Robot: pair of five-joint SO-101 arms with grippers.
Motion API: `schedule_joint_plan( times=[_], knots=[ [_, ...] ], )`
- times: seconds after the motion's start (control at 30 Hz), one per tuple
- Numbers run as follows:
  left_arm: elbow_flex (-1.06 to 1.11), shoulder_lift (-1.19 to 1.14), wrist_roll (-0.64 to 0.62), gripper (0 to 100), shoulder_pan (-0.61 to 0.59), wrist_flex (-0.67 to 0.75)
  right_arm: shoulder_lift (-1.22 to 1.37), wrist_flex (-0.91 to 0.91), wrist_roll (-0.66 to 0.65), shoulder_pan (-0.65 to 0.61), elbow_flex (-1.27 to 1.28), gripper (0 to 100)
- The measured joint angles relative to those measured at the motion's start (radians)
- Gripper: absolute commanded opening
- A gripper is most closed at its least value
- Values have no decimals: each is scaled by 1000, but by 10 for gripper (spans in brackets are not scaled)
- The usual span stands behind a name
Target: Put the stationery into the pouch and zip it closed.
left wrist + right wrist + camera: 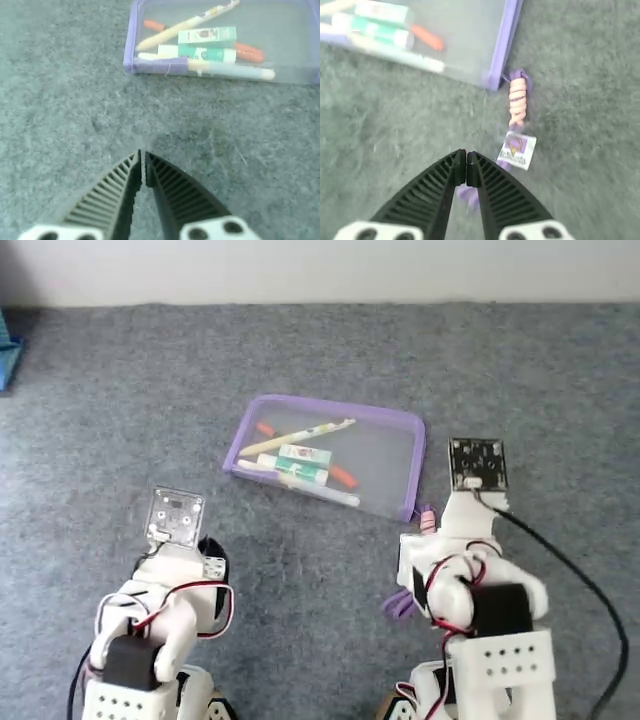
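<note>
Two white arms [165,615], black servos [500,608], red wires [440,585], ribbed dark left claw [143,162], right claw [466,162].

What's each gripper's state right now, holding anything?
Left gripper: closed, empty, over the grey carpet short of the clear purple-edged pouch.
Right gripper: closed, holding nothing, near the peach coiled cord at the pouch's corner.

Carpet [130,410] was open all round pouch [385,455]; coiled strap [517,100] and tag [516,150] lay just ahead of right gripper [465,160].
</note>
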State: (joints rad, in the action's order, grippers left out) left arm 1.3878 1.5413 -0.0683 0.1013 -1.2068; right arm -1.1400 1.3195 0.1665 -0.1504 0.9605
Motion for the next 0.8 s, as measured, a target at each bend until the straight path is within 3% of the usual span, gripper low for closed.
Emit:
schedule_joint_plan(
  times=[0.17, 0.3, 0.63, 0.8],
  knots=[
    [130, -8, -2, 14, 0, 114, -106, -221, 0, 69, 278, 8],
    [172, -8, -2, 14, 0, 150, -178, -288, 0, 104, 431, 8],
    [282, -8, -2, 14, 0, 207, -379, -321, 2, 101, 709, 8],
    [292, -8, -2, 14, 0, 267, -531, -265, 2, 107, 713, 8]
  ],
)
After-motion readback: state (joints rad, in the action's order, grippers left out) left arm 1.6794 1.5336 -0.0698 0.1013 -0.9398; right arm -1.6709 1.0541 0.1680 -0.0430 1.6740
